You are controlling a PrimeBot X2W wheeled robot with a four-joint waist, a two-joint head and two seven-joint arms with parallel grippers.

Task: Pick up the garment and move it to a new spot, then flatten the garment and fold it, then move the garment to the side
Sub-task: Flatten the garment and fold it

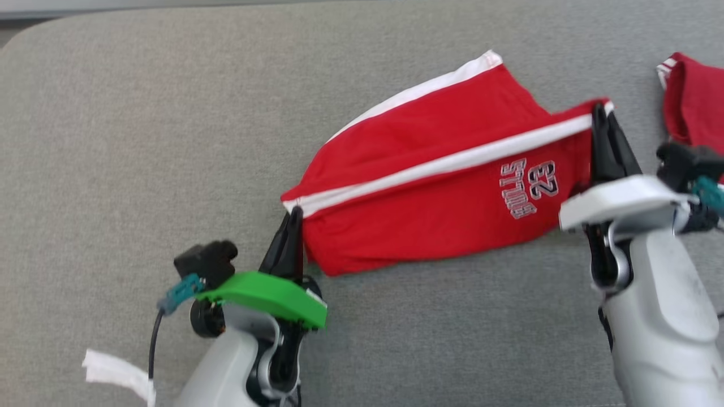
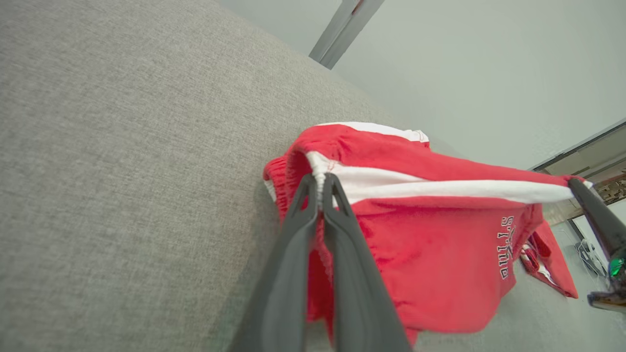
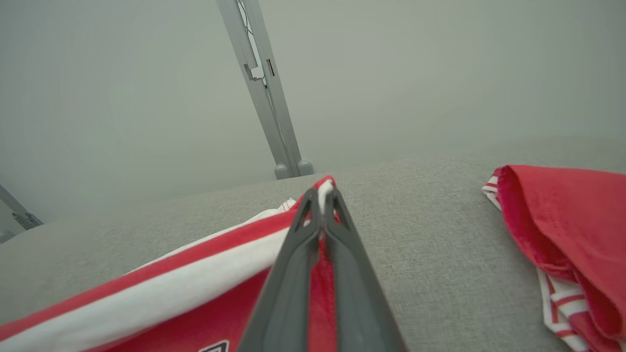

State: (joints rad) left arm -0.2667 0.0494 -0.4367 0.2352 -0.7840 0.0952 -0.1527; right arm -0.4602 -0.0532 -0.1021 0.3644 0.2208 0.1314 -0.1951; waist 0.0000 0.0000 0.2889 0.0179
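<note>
Garments: 2, both red w/ white trim: the shorts (image 1: 430,209) mid-frame, and a second red garment (image 1: 696,96) lying at the far right edge, apart from them. Hands: 2. The left hand (image 1: 295,217) is clenched on the gathered waistband corner. The right hand (image 1: 600,116) is clenched on the opposite corner, at the stripe's end. The shorts are stretched between both hands over the grey fabric surface (image 1: 141,113). Their long axis runs lower left to upper right in the head view, waistband end toward the left hand. The white stripe (image 1: 452,164) follows that taut top edge, and the cloth below it sags. The print (image 1: 526,186) sits near the right hand, upside down.
</note>
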